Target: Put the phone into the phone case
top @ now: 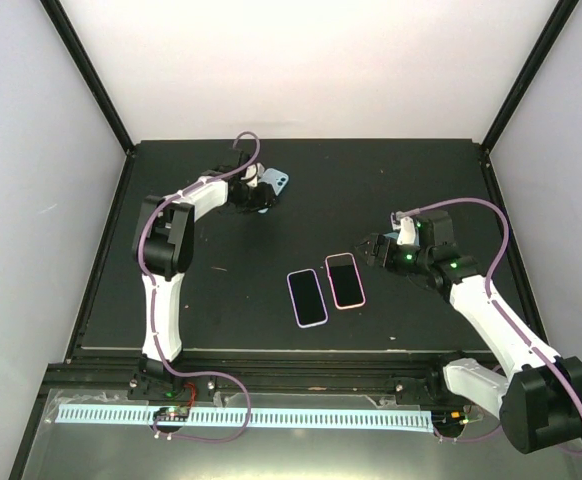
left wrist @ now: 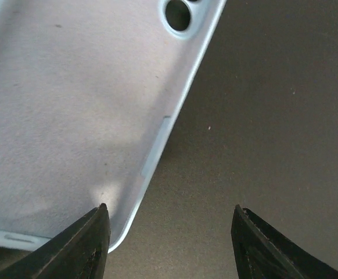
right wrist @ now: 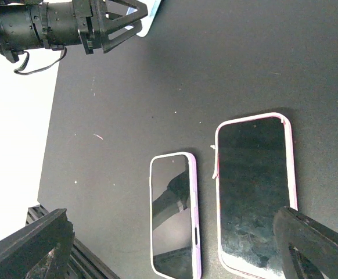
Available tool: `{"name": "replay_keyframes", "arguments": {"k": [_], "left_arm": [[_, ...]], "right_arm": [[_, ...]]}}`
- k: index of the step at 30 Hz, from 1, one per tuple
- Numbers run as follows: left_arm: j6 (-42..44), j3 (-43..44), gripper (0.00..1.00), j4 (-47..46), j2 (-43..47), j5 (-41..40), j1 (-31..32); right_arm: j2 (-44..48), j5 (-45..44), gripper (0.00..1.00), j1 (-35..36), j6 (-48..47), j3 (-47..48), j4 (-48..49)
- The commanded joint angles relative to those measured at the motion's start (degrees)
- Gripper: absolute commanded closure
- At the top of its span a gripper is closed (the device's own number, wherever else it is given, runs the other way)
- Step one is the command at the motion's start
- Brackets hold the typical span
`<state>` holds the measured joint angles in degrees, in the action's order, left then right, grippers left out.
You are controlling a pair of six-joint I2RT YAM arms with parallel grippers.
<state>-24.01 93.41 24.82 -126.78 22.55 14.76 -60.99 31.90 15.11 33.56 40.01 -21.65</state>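
One pale blue case, corner beneath spread left pincer

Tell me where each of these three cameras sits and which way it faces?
Top external: high behind the bases, looking down on the black table; left arm and right arm show.
Left wrist: on the left arm, facing the light blue case; left gripper tips show.
Right wrist: on the right arm, facing the lilac-rimmed phone and pink-rimmed phone; right gripper tips show.
Shared: top and right wrist both see both phones.
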Motion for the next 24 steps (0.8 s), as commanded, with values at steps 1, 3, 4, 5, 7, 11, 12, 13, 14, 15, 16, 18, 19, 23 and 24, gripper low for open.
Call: {"name": "replay_keyframes", "arguments": {"k": [1,3,4,5,7,11,12,13,14,15,16,18,19,23,24], "left_arm": [[0.95,1.29,0.41,3.18,1.28,1.63,1.49],[1.03,1.46,0.41,4.54,1.65,-0.3,2.11],[1.34,1.67,0.41,5.24,1.68,-1.5,2.33],[1.92,1.7,0.41,5.61,1.71,-2.63,2.49],[3.21,1.81,0.42,5.93,1.71,-4.82,2.55],[6.15,1.83,0.46,5.26,2.15,-10.14,2.55],[6.66,1.84,0.46,4.98,2.16,-11.14,2.55],[6.93,2.0,0.47,4.76,2.05,-11.85,2.55],[7.14,2.24,0.48,4.64,1.83,-12.13,2.55],[7.15,2.5,0.48,4.52,1.5,-12.2,2.55],[7.06,2.81,0.5,4.53,1.15,-12.19,2.55],[6.5,3.5,0.52,4.62,0.48,-12.11,2.55],[6.2,3.61,0.53,4.44,0.13,-11.89,2.55],[5.24,3.66,0.58,3.99,-0.89,-12.81,2.57],[5.06,3.61,0.59,4.01,-1.11,-13.24,2.54]], "right_arm": [[1.08,1.32,0.06,0.12,0.41,-0.37,1.26],[1.05,1.31,0.06,0.18,0.43,-0.33,1.26],[1.12,1.4,0.06,0.18,0.52,-0.34,1.26],[1.14,1.41,0.06,0.18,0.69,-0.37,1.26],[1.22,1.58,0.06,0.18,0.79,-0.65,1.39],[1.92,1.76,0.06,0.13,1.21,-1.85,1.77],[2.2,1.76,0.06,0.15,1.36,-2.13,1.93],[2.36,1.77,0.06,0.18,1.6,-2.35,2.1],[2.37,1.83,0.06,0.18,1.72,-2.53,2.28],[2.42,1.85,0.07,0.22,1.88,-2.56,2.39],[2.36,1.97,0.06,0.16,1.88,-2.57,2.4],[2.2,2.02,0.07,0.16,1.94,-2.28,2.33],[2.12,2.1,0.07,0.18,1.95,-2.16,2.25],[2.13,2.11,0.07,0.19,2.2,-2.04,2.31],[2.22,2.1,0.07,0.18,2.21,-2.11,2.31]]}}
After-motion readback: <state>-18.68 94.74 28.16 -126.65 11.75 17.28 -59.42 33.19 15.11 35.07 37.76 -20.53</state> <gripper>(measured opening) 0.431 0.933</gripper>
